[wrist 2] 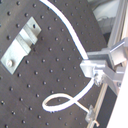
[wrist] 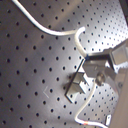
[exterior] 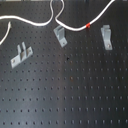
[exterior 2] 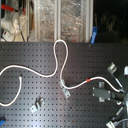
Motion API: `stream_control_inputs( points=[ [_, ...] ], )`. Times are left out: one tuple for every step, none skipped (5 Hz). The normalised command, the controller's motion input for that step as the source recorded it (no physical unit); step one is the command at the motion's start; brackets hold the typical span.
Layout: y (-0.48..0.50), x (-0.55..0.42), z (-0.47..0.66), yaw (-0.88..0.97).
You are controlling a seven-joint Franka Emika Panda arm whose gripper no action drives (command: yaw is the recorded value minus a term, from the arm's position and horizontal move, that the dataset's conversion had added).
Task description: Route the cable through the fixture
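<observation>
Running across the black perforated surface point(exterior: 70, 90), the long thin white cable point(exterior 2: 60, 57) with its red tape band point(exterior 2: 88, 80) passes the middle grey metal fixture point(exterior 2: 63, 89), touching or just beside it — threaded or not cannot be told. The gripper point(exterior 2: 102, 93) sits near the second exterior view's right edge, close beyond the band, the cable's axis leading towards it. The jaws are clenched on the cable. Two other fixtures point(exterior: 20, 55) stand well apart, with open room between.
</observation>
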Motion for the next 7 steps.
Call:
stream_control_inputs(
  points=[
    [0.094, -0.015, 0.03, -0.33],
    [0.000, 0.000, 0.00, 0.00],
    [0.005, 0.027, 0.33, -0.32],
    [-0.015, 0.005, 0.40, -0.27],
    [0.005, 0.004, 0.32, -0.28],
    [0.004, 0.001, 0.15, -0.14],
    [-0.033, -0.100, 0.18, 0.00]
  ],
)
